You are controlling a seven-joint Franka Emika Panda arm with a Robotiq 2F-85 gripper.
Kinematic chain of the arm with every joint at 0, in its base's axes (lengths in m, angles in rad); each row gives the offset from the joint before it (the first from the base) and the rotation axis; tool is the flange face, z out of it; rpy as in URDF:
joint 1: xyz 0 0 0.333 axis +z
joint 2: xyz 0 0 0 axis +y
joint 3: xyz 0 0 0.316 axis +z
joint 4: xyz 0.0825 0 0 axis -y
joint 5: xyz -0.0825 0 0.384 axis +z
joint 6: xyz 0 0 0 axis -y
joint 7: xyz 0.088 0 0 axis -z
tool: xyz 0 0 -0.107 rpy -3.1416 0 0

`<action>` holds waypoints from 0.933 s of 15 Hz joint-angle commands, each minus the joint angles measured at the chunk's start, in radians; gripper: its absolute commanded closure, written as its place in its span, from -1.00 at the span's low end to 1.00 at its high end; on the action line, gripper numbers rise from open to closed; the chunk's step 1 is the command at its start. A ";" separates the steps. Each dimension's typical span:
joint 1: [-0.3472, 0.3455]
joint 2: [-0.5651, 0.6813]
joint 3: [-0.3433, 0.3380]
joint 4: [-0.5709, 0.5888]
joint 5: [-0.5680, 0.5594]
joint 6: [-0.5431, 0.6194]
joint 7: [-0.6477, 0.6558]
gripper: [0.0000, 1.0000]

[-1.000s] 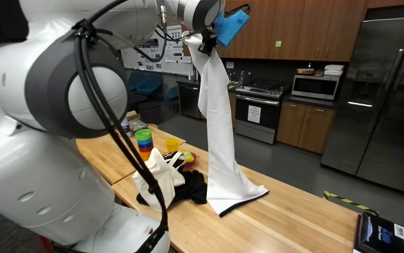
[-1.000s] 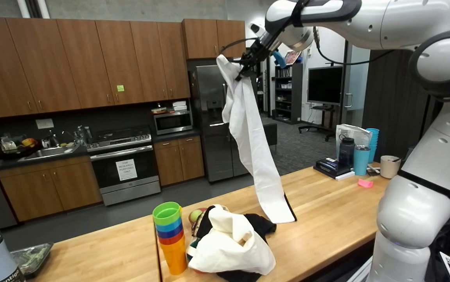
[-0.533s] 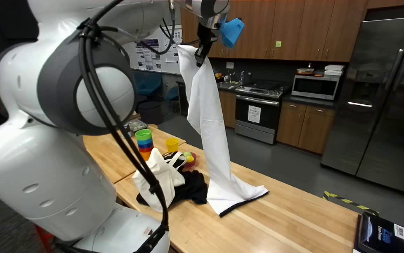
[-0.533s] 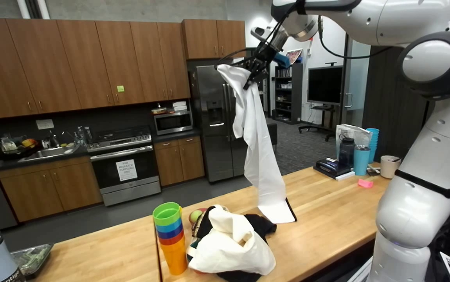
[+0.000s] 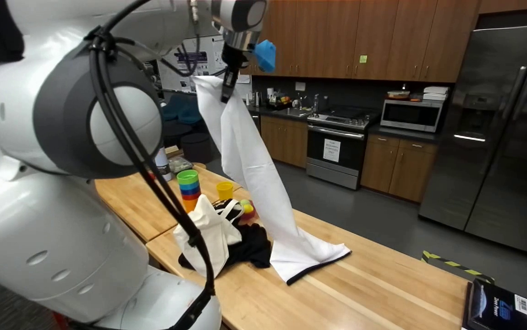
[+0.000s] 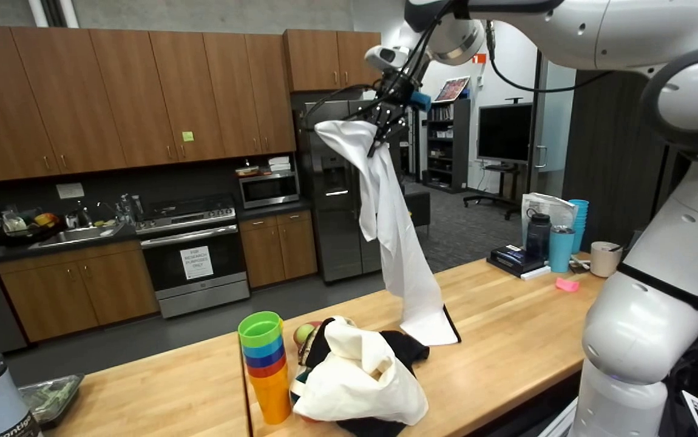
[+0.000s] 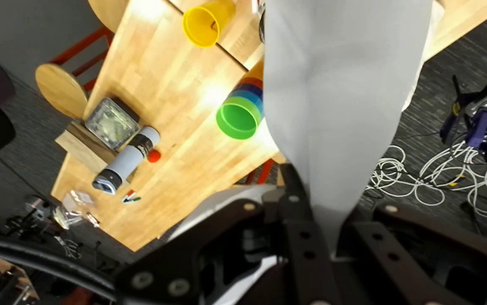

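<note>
Gripper (image 5: 226,96) has come down vs. half a sec ago in both exterior views; bottom end of the white cloth (image 5: 263,183) hasn't shifted. Jaws: closed, pinching it nr. its top, w/ a loose flap (image 6: 340,130) sticking out past the fingers (image 7: 307,243). Cloth hangs from there on a slant; lower end rests on table (image 5: 382,288), dark hem (image 5: 319,267) outermost. Just beside that end: black fabric (image 5: 253,247), partly under cream tote (image 6: 358,379); whether it touches the cloth, can't tell. Further off: cup stack (image 6: 267,370), yellow cup (image 5: 225,190) nr. it.

Handling notes (my judgement): go slow, leave some slack so hem stays put & isn't dragged. Any lowering is best done bit by bit, so fabric settles in length, not a bunch. Keep the slope clear of tote & stack, since a swing that way could snag one or tip the other. Flap may fold under; check it before loosening the pinch.
</note>
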 commanded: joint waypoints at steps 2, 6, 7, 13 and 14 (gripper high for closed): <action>0.085 -0.172 0.149 -0.225 0.036 0.144 0.043 0.97; 0.183 -0.236 0.254 -0.348 0.062 0.253 0.127 0.97; 0.206 -0.244 0.262 -0.369 0.060 0.269 0.133 0.97; 0.279 -0.227 0.283 -0.406 0.022 0.311 0.187 0.78; 0.280 -0.228 0.283 -0.411 0.022 0.313 0.188 0.67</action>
